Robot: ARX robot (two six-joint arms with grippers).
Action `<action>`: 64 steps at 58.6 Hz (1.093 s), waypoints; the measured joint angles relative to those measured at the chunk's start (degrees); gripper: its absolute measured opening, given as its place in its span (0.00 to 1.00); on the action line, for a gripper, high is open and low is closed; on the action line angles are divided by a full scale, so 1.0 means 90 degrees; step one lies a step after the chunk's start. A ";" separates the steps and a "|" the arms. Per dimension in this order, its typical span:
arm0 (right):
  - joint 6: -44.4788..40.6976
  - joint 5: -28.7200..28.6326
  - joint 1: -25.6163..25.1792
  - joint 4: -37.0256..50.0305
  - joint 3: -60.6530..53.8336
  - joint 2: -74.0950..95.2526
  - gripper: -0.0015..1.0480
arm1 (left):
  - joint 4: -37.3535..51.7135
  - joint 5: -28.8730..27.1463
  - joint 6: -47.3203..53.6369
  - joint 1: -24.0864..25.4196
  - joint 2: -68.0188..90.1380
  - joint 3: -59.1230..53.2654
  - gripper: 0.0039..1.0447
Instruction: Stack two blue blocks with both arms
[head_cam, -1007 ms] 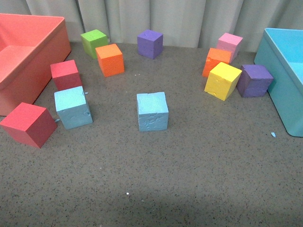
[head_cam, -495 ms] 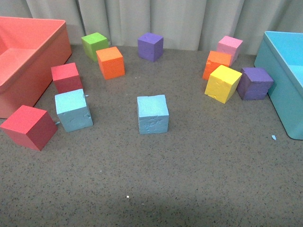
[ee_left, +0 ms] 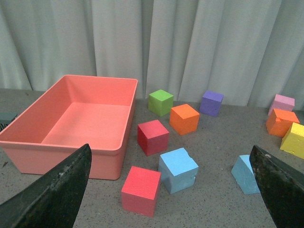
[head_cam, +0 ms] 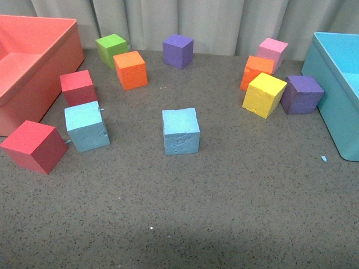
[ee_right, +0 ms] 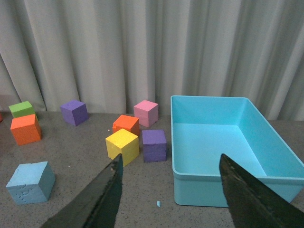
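The two blue blocks sit apart on the desk [head_cam: 235, 213]. One blue block [head_cam: 180, 131] stands alone in the open middle. The other blue block [head_cam: 86, 126] is off to the left, turned a little, and hemmed in by a red cube [head_cam: 78, 88] just behind it and a second red cube [head_cam: 35, 147] near its front corner. Neither block is lifted or touched, so I'd say the stacking hasn't begun and the job now is the first reach.

Neither arm shows from the front. Going by the wrist views, the left tool [ee_left: 170, 148] hangs high with its fingers spread wide and nothing between them. The hemmed-in block lies roughly under the gap. The right tool [ee_right: 171, 156] is likewise spread and empty, with the middle block low to one side of its view.

To my eye the left block is the one to carry, since the middle one has room around it to serve as a base. The left tool should twist to match that block's turn. It should come straight down so its fingers land on the two faces away from the red cubes. The faces look dented and soft, so a light squeeze seems wise. The salmon bin [head_cam: 61, 50] is close, so the lift should go up before it goes across. The right tool could drop beside the middle block to steady it.
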 joint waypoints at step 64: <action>0.0005 0.0000 0.0000 0.0000 0.0000 -0.0005 0.91 | -0.1190 -0.0097 -0.1685 -0.0913 1.1871 0.6734 0.94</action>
